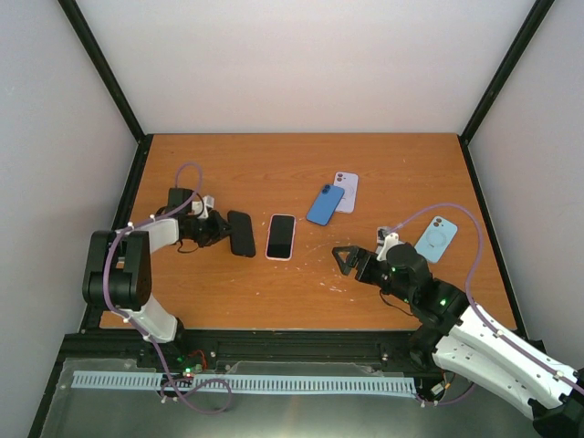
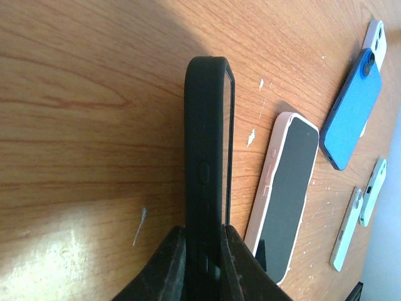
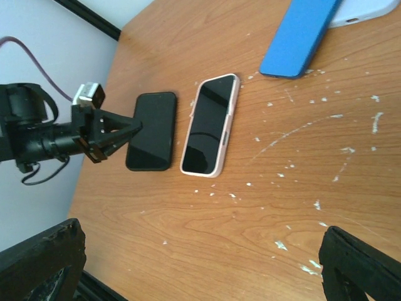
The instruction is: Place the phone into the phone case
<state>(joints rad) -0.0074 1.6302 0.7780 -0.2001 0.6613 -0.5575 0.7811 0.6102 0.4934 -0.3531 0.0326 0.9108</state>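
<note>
A phone (image 1: 281, 236) with a pink rim lies screen up at the table's middle. A black phone lies just left of it, a small gap between them. My left gripper (image 1: 220, 228) is shut on the black phone's left edge; in the left wrist view the fingers (image 2: 164, 269) clamp the black phone, with the pink-rimmed phone (image 2: 285, 194) beside it. My right gripper (image 1: 344, 258) is open and empty, right of the phones. In the right wrist view its fingers (image 3: 44, 263) frame bare wood, with the two phones beyond.
A blue case (image 1: 325, 204) leans over a lilac case (image 1: 346, 191) behind the pink-rimmed phone. A mint case (image 1: 436, 239) with a ring lies at the right, near my right arm. Black frame posts and white walls bound the wooden table (image 1: 301, 301).
</note>
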